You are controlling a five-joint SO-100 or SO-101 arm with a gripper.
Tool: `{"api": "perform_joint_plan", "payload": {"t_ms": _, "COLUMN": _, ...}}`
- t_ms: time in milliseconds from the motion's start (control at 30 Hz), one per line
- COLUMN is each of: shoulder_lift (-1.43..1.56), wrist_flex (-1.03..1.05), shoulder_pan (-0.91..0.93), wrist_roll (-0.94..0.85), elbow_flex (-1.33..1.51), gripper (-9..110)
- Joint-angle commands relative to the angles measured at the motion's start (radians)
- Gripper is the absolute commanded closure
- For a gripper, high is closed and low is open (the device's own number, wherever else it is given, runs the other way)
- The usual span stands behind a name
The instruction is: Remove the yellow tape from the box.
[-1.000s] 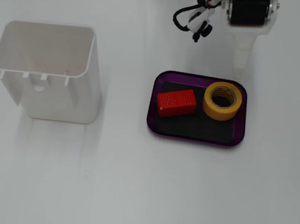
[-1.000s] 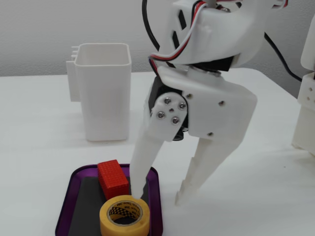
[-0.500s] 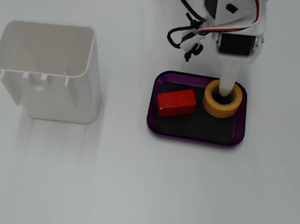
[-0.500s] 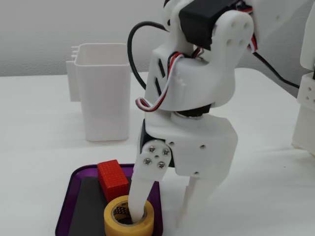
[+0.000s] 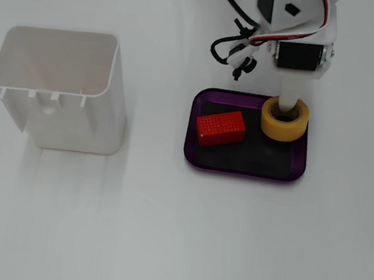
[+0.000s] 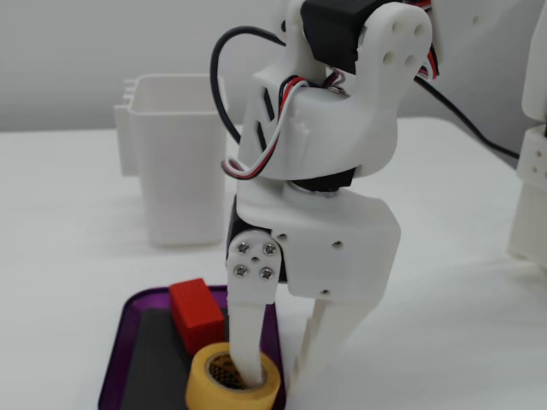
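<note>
I note the yellow tape (image 5: 284,118) lying in the box (image 5: 201,161) by its far right corner beside the red block (image 5: 220,128), gripper (image 6: 275,369) part open, straddling its wall, grasp not closed, lift-out pending.

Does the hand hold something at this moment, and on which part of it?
The hand straddles the wall of the yellow tape: one finger inside its hole, the other outside. Whether it already squeezes cannot be told.
</note>
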Motion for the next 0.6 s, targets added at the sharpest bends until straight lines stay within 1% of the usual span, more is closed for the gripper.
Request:
{"api": "perform_joint_plan", "payload": {"t_ms": 0, "shoulder_lift": 0.015, "wrist_flex": 0.002, "shoulder_pan": 0.008, "wrist_roll": 0.008, "elbow_flex": -0.038, "gripper": 100}}
{"api": "perform_joint_plan", "payload": {"t_ms": 333, "shoulder_lift": 0.026, "wrist_flex": 0.002, "shoulder_pan": 0.006, "wrist_roll": 0.008, "elbow_flex": -0.044, "gripper": 102}}
{"api": "perform_joint_plan", "payload": {"t_ms": 567, "shoulder_lift": 0.156, "wrist_flex": 0.008, "shoulder_pan": 0.015, "wrist_roll": -0.003, "elbow_flex": -0.061, "gripper": 102}}
